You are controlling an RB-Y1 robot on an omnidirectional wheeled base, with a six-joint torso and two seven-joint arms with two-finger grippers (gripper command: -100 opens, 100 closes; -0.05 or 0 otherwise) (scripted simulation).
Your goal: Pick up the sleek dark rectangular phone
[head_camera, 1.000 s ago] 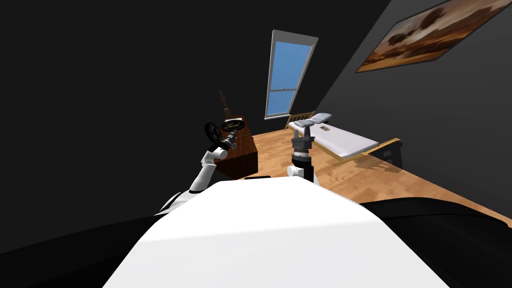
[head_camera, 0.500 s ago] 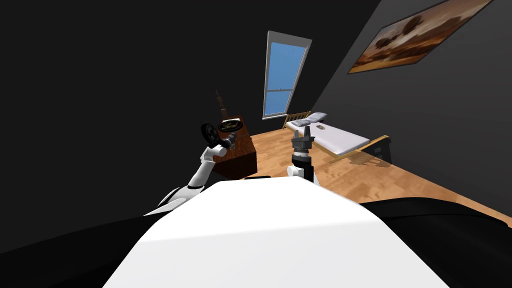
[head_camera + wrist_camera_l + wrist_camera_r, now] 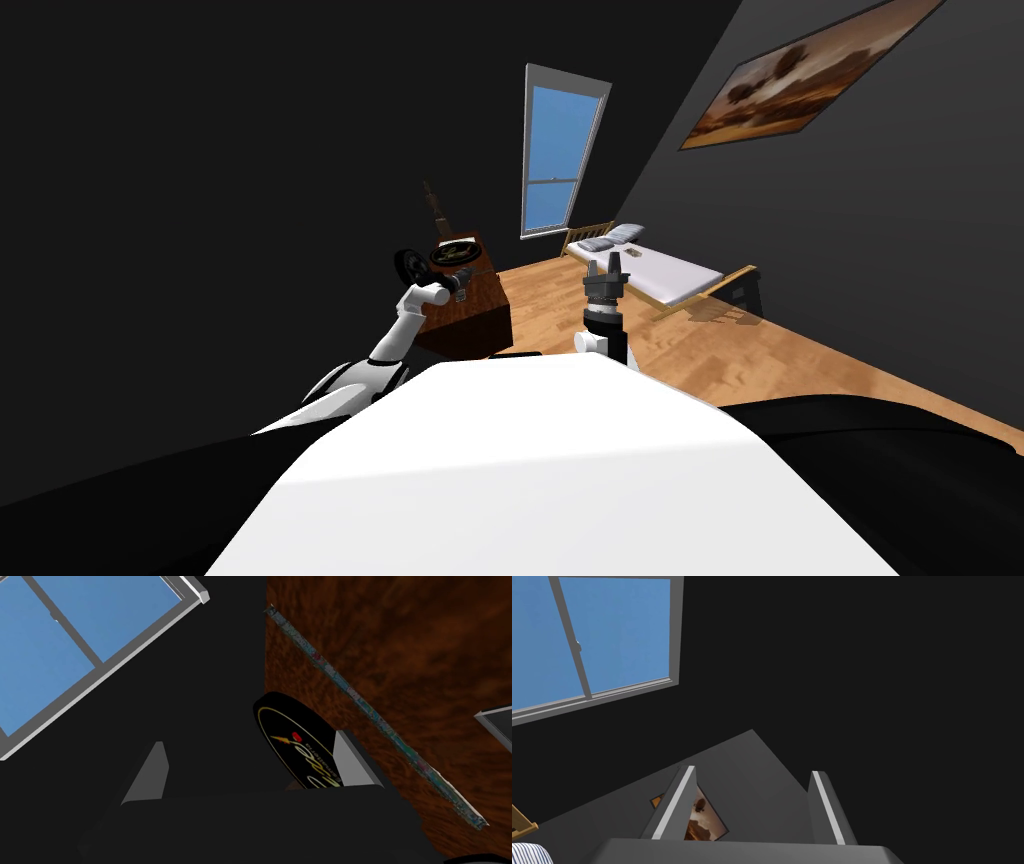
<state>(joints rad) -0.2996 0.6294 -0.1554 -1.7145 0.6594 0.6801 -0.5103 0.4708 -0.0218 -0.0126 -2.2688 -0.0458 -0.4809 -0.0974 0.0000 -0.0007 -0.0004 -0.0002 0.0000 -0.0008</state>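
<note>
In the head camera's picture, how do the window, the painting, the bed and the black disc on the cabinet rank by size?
1. painting.
2. window.
3. bed.
4. black disc, far the smallest.

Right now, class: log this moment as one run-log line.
left gripper: fingers open over brown cabinet | black disc by one finger | grey-rimmed dark slab, perhaps phone, apart | right gripper: open, raised
</note>
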